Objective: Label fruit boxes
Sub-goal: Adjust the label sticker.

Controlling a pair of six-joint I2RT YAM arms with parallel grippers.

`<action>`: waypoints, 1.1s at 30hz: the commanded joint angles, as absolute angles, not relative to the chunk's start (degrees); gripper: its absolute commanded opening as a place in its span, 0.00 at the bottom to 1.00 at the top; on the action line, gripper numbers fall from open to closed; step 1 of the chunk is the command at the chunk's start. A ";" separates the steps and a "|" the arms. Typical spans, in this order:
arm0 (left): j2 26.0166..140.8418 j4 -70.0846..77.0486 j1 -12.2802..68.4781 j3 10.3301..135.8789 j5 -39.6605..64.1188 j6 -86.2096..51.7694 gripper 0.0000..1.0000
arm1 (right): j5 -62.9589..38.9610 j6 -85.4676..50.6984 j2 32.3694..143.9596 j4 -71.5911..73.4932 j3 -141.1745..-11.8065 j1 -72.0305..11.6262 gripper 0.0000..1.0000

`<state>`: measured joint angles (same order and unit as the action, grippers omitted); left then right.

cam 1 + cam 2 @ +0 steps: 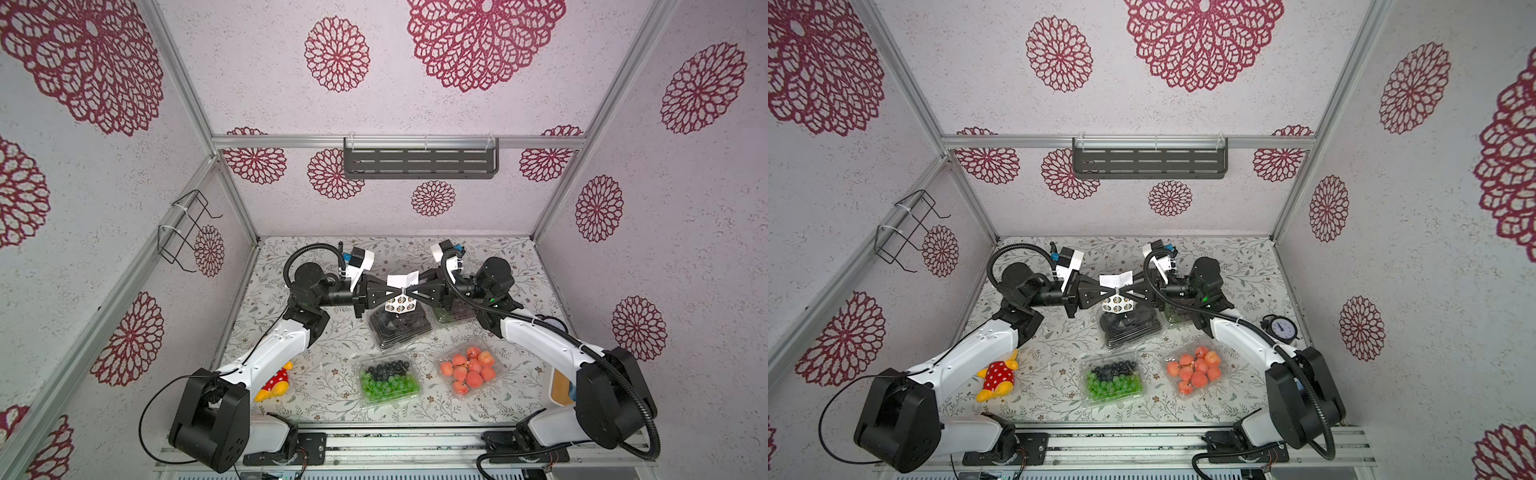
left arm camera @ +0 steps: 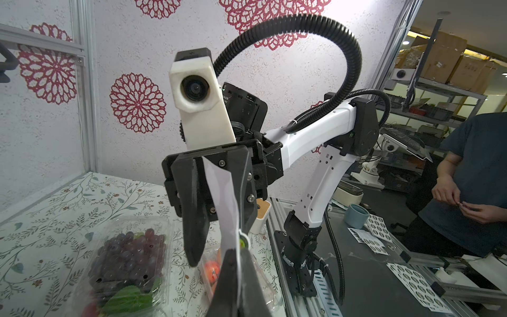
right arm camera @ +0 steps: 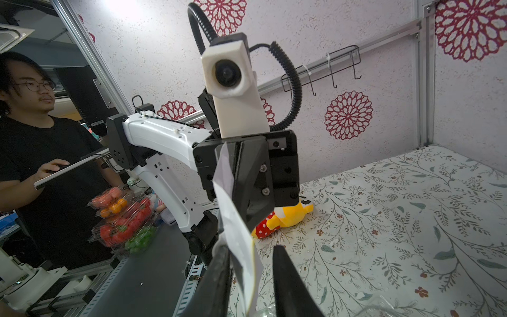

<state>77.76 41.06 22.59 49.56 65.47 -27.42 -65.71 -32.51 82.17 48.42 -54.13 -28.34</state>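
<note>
Four clear plastic clamshell boxes are seen on the floral table (image 1: 324, 390). The box of black fruit (image 1: 395, 332) is placed near the middle, directly below the two grippers. Just beside it, on the robot's right, the box of dark purple grapes (image 2: 129, 255) is largely hidden by the right arm in both top views; a green leaf is seen inside it. Nearer the front edge, the box of green and blue berries (image 1: 388, 380) and the box of orange-red fruit (image 1: 469, 370) are set side by side, a little apart. All lids are closed.

A white sticker sheet (image 1: 401, 280) is held in the air between the arms. It is pinched by the left gripper (image 1: 392, 296), whose jaws are closed on it. The jaws of the right gripper (image 1: 413, 296) are parted narrowly, and the sheet is seen lying against one finger.
</note>
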 commanded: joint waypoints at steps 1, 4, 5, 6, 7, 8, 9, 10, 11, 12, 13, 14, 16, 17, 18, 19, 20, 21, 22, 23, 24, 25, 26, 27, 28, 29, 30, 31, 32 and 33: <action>76.79 40.30 22.17 49.91 65.74 -26.42 0.00 | -64.51 -31.80 81.92 50.01 -56.56 -28.55 0.30; 77.17 40.44 22.16 50.05 67.21 -27.43 0.00 | -64.36 -31.64 81.91 49.90 -56.78 -28.50 0.31; 77.09 40.51 22.16 49.94 67.15 -27.31 0.00 | -64.34 -31.73 82.00 49.92 -56.94 -28.50 0.31; 77.01 40.52 22.15 49.90 67.11 -27.22 0.00 | -64.30 -31.73 82.15 49.92 -57.12 -28.49 0.32; 77.06 40.51 22.19 49.92 67.18 -27.15 0.00 | -64.18 -31.78 82.33 49.90 -57.21 -28.51 0.33; 77.15 40.59 22.22 49.92 67.22 -27.20 0.00 | -64.07 -31.81 82.57 49.79 -57.43 -28.53 0.35; 77.17 40.61 22.27 49.96 67.19 -27.25 0.00 | -64.07 -31.82 82.82 49.83 -57.64 -28.59 0.38; 77.25 40.73 22.23 49.93 67.41 -27.25 0.00 | -64.07 -32.03 83.09 49.98 -57.81 -28.57 0.40; 77.34 41.15 22.30 49.88 67.81 -27.45 0.00 | -64.08 -32.16 83.34 50.09 -57.92 -28.65 0.41; 77.34 41.54 22.28 49.77 67.85 -27.72 0.00 | -64.15 -32.25 83.48 50.18 -58.02 -28.66 0.41; 77.34 41.89 22.24 49.62 67.75 -27.86 0.00 | -64.00 -32.25 83.58 50.25 -58.09 -28.77 0.41; 77.26 42.17 22.24 49.57 67.87 -27.95 0.00 | -63.95 -32.18 83.74 50.27 -58.14 -28.88 0.42; 77.26 42.28 22.25 49.43 67.93 -28.04 0.00 | -64.06 -32.29 84.17 50.27 -58.44 -28.92 0.42; 77.26 42.28 22.28 49.55 67.98 -28.00 0.00 | -64.20 -32.55 84.36 50.51 -58.53 -28.99 0.42; 77.31 42.28 22.24 49.56 67.98 -27.95 0.00 | -64.26 -32.98 84.54 51.17 -58.49 -28.95 0.42; 77.34 42.35 22.24 49.57 68.16 -27.93 0.00 | -64.25 -33.13 84.72 51.26 -58.67 -28.92 0.42; 77.37 42.74 22.24 49.57 68.15 -28.15 0.00 | -64.33 -33.21 84.89 51.32 -58.79 -29.04 0.42; 77.48 43.04 22.24 49.56 68.13 -28.30 0.00 | -64.34 -33.51 85.05 51.82 -58.88 -29.07 0.42; 77.45 43.06 22.26 49.55 68.07 -28.34 0.00 | -64.42 -33.61 85.16 51.84 -59.02 -29.00 0.42; 77.43 43.10 22.16 49.55 67.96 -28.34 0.00 | -64.43 -33.62 85.08 51.93 -58.91 -28.92 0.42; 77.39 43.07 22.13 49.53 67.57 -28.39 0.00 | -64.29 -33.61 84.77 52.06 -58.52 -28.86 0.43; 77.35 43.04 22.07 49.48 67.05 -28.29 0.00 | -64.12 -33.46 84.41 51.75 -58.25 -28.72 0.44; 77.34 43.07 21.84 49.40 66.42 -28.33 0.00 | -63.69 -33.27 83.85 51.68 -57.74 -28.41 0.46; 77.34 43.04 21.72 49.39 65.88 -28.38 0.00 | -62.94 -33.17 83.13 51.68 -57.00 -28.07 0.48; 77.43 43.07 21.49 49.39 65.51 -28.40 0.00 | -62.26 -32.88 82.45 51.45 -56.38 -27.61 0.49; 77.51 43.07 21.24 49.39 64.79 -28.61 0.00 | -61.84 -32.49 81.66 50.87 -55.89 -27.23 0.50; 77.68 43.14 21.05 49.42 64.15 -28.82 0.00 | -61.23 -31.94 80.75 50.04 -55.36 -26.78 0.51; 77.78 43.15 20.76 49.48 64.01 -28.99 0.00 | -60.39 -31.27 80.01 49.17 -54.89 -26.45 0.51; 77.91 43.15 20.45 49.53 63.46 -29.35 0.00 | -59.45 -30.16 78.80 47.75 -54.31 -26.31 0.52; 78.02 43.20 20.39 49.57 62.60 -29.66 0.00 | -57.86 -28.57 77.41 45.68 -53.73 -26.17 0.52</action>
